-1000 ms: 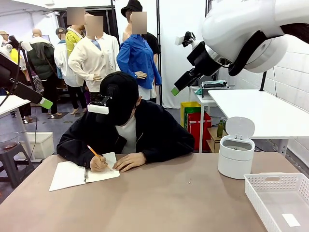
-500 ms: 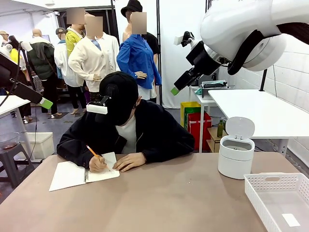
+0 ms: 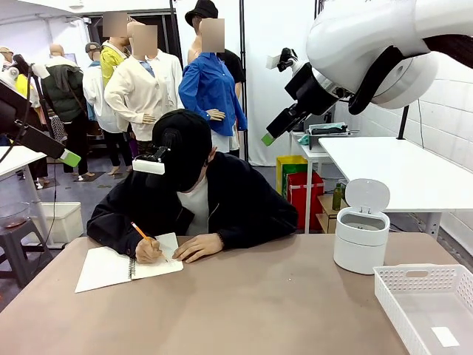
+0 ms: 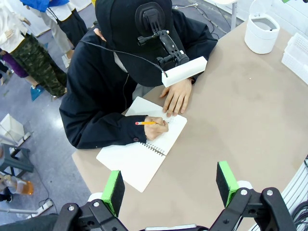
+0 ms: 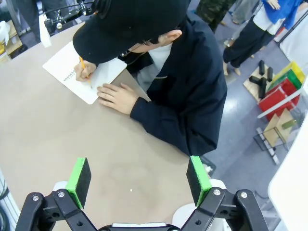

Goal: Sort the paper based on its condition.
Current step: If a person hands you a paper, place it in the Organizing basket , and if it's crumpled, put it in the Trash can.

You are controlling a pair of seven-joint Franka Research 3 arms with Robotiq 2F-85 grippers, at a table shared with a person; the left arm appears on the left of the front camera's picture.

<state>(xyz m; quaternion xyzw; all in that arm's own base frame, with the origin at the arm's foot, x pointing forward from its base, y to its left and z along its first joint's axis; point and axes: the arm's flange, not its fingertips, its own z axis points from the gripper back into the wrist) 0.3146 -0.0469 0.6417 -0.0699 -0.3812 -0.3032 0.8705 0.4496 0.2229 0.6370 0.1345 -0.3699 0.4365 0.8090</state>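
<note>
**Waiting on the page, both pincers empty**

Front view: the person (image 3: 196, 196) leans over the notebook (image 3: 127, 265) at the table's (image 3: 244, 310) far left, pencil (image 3: 140, 231) in hand, writing. The paper (image 3: 164, 255) is the page under that hand, bound in. Right of the notebook stand a bin (image 3: 361, 235) and, nearer me, a tray (image 3: 432, 305).

Left wrist view: my left gripper (image 4: 170, 186) hangs high above the notebook's near edge, jaws wide, grasping nothing.

Right wrist view: my right gripper (image 5: 139, 177) hovers short of the notebook, over the bare table, jaws spread and bare.

I judge the sheet light, limp and easily creased; once free, I'd pinch a loose edge or corner, gently.
</note>
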